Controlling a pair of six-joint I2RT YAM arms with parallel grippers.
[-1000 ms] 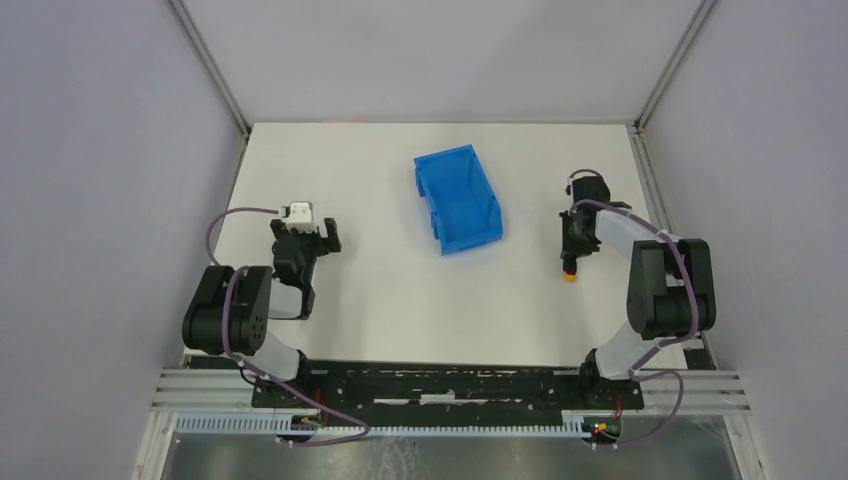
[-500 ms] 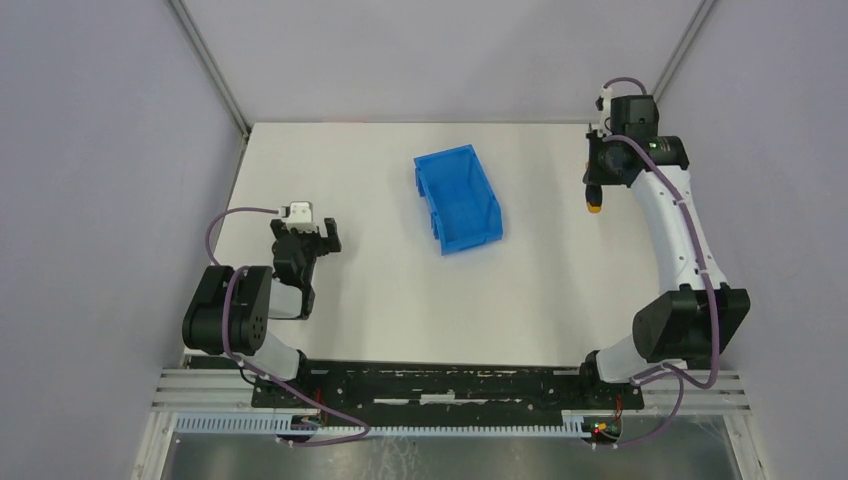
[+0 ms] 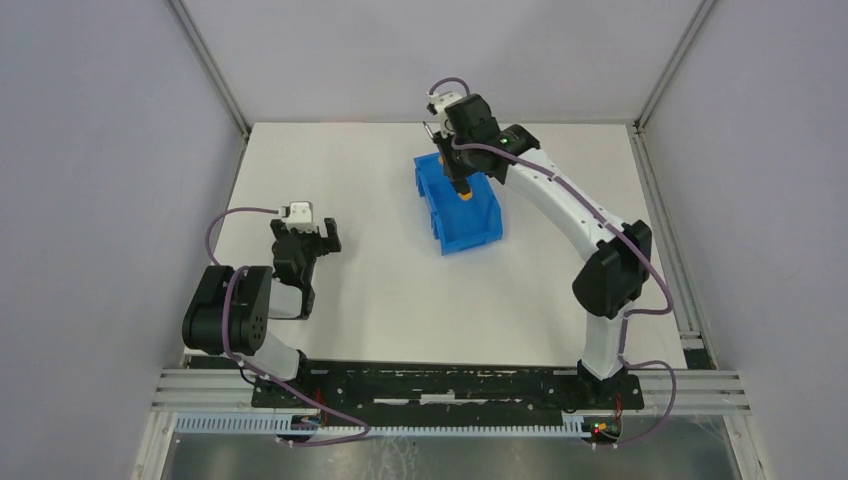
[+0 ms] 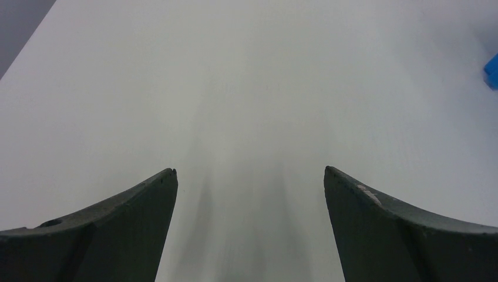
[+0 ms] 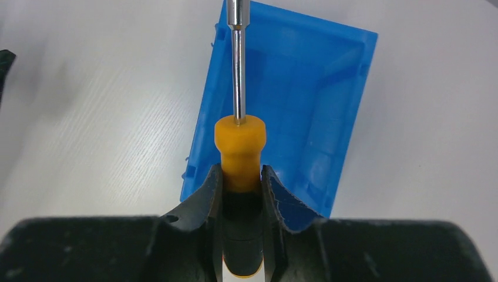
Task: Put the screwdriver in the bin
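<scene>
The blue bin (image 3: pixel 459 200) stands on the white table at centre back. My right gripper (image 3: pixel 461 181) hangs over the bin's far end, shut on the screwdriver (image 3: pixel 465 193), whose metal tip points out over the bin. In the right wrist view the fingers (image 5: pixel 208 191) clamp the orange and black handle (image 5: pixel 239 150); the thin metal shaft (image 5: pixel 236 64) points away over the open bin (image 5: pixel 305 100). My left gripper (image 3: pixel 318 237) is open and empty, low over the table at the left (image 4: pixel 249 176).
The table (image 3: pixel 380 290) is walled by grey panels at left, right and back, with metal posts in the back corners. A corner of the blue bin (image 4: pixel 492 69) shows at the right edge of the left wrist view.
My right arm has lifted the screwdriver from the table at the right, swung up along the right wall and then left, to over the bin. The left arm has not moved.
</scene>
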